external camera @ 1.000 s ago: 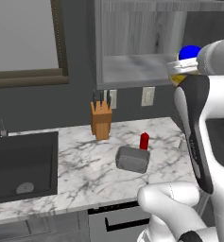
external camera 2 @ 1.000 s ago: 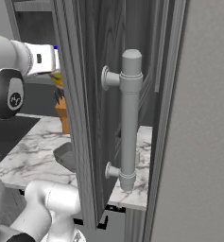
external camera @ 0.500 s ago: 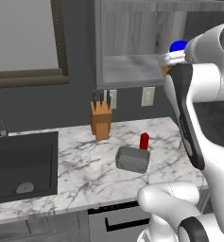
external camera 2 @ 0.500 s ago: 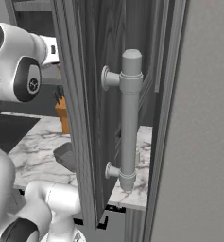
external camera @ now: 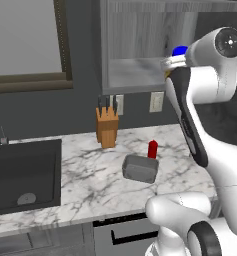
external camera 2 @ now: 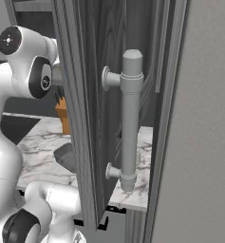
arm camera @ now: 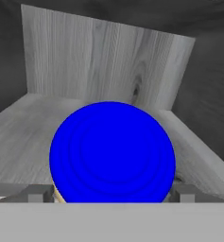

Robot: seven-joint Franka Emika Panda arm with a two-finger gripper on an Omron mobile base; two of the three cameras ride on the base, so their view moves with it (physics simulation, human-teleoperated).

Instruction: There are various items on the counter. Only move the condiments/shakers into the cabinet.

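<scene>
My gripper (arm camera: 112,194) is shut on the squat yellow jar with the blue lid (arm camera: 112,153), one finger tip on each side of it. In the left base view the jar (external camera: 179,50) hangs at the front right edge of the open grey wood-grain cabinet (external camera: 135,72), about level with its shelf. The bare shelf (arm camera: 23,137) and back wall lie straight ahead of the hand. Down on the marble counter (external camera: 90,185) the slim red squeeze bottle (external camera: 152,149) stands upright just behind the grey pan (external camera: 140,168).
A wooden knife block (external camera: 107,131) stands against the wall left of the bottle. The dark sink (external camera: 20,175) is set into the counter's left end, under a framed window (external camera: 25,40). The open cabinet door (external camera 2: 92,118) with its long handle (external camera 2: 128,118) looms right of the arm.
The arm has swung left with the jar, bringing it from right of the cabinet to the opening's front right edge. The things on the counter have stayed put.
</scene>
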